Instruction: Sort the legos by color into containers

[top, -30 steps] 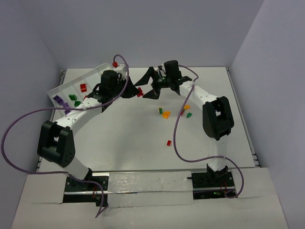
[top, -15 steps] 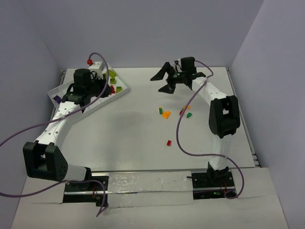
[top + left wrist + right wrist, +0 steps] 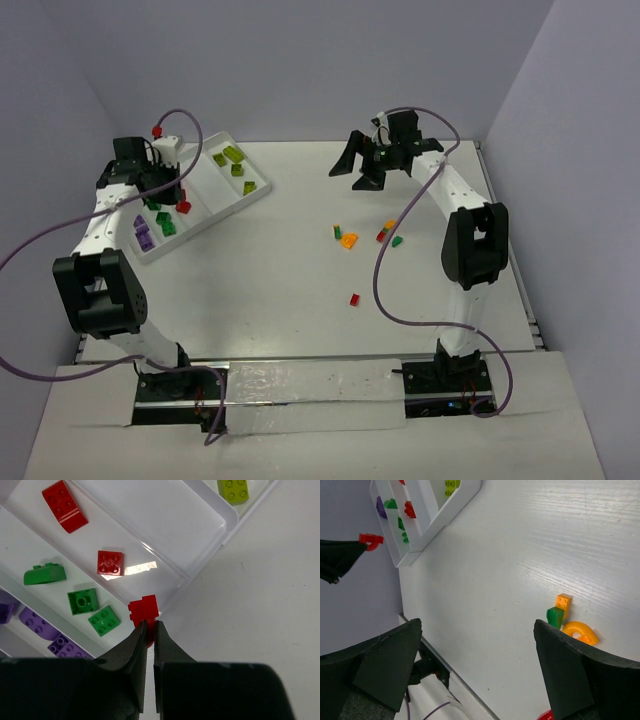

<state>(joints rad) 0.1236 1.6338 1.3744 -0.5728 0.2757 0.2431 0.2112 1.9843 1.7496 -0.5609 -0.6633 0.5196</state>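
Observation:
My left gripper (image 3: 150, 625) is shut on a small red brick (image 3: 144, 611), which hangs over the near end wall of the white tray (image 3: 200, 527). In the top view that gripper (image 3: 178, 203) is above the tray (image 3: 205, 183) at the far left. The tray's long containers hold red bricks (image 3: 62, 506), green bricks (image 3: 82, 601), purple bricks (image 3: 37, 622) and lime bricks (image 3: 232, 156). My right gripper (image 3: 361, 171) hovers open and empty at the far middle of the table, its fingers (image 3: 385, 665) wide apart. Loose legos lie right of centre: an orange arch (image 3: 349, 240), a green brick (image 3: 397, 241) and a lone red brick (image 3: 354, 299).
More loose legos lie near that cluster: an orange brick (image 3: 563, 601) against a dark green one (image 3: 554, 616), and an orange one (image 3: 390, 225) beside a red one (image 3: 381, 236). Grey walls close in the table on three sides. Purple cables loop off both arms.
My left arm has swung from the far middle of the table leftward over the tray, carrying the red brick. The right gripper has drifted a little to the right and stayed open.

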